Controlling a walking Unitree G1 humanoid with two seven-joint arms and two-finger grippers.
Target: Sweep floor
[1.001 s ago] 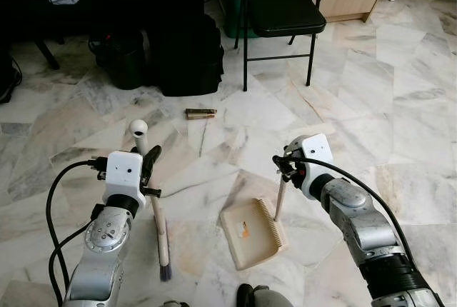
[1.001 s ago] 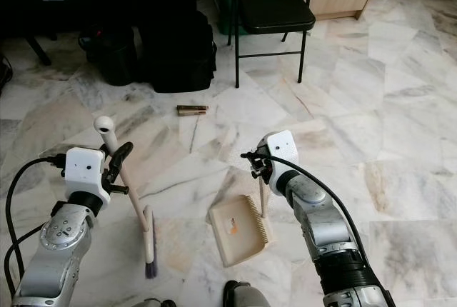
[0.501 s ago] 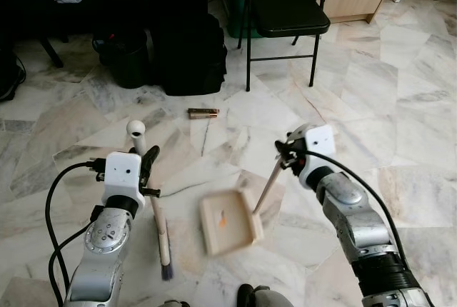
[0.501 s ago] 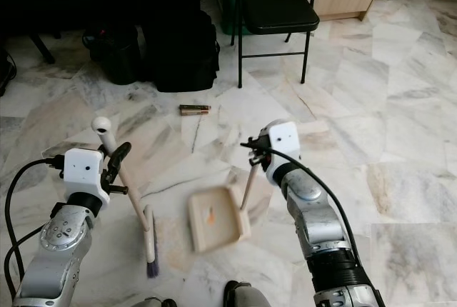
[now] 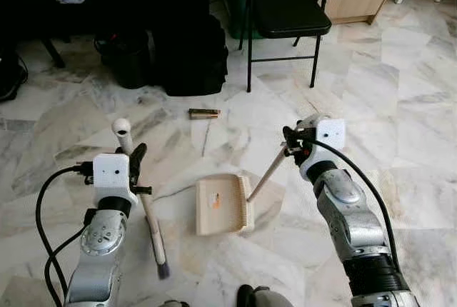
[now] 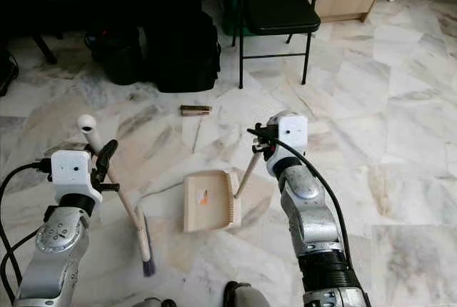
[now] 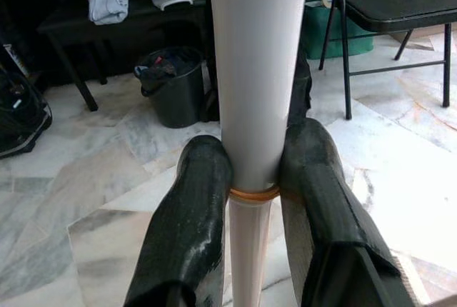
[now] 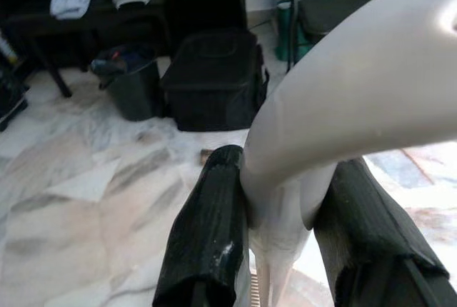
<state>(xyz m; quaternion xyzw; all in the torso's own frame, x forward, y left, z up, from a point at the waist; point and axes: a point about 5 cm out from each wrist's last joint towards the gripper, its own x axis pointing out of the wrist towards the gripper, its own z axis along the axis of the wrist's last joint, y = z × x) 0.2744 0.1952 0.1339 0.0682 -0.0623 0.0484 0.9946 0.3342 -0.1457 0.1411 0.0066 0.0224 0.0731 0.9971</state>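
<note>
While your left end effector (image 7: 253,200) pinches the pale broom handle (image 5: 137,178) between its two black fingers (image 7: 189,228), the broom leans with its rounded top toward the far side and its dark bristles (image 5: 163,270) down on the marble floor (image 5: 400,107), close in front of the robot's feet. Your right end effector (image 8: 285,214) is clamped on the upper end of the dustpan's handle (image 5: 265,176); the wrist view shows both fingers pressed against the pale plastic. That handle slants down to the beige dustpan (image 5: 218,205), which lies flat on the floor between the two arms, its comb-edged side toward the right arm. You can see a small orange scrap (image 5: 214,203) inside the pan. Farther out, a brown stick-like piece of litter (image 5: 203,113) lies on the tiles, well apart from the dustpan. Beyond it stand a black bag (image 5: 189,53), a dark bin (image 5: 128,61) and a black folding chair (image 5: 289,18).
</note>
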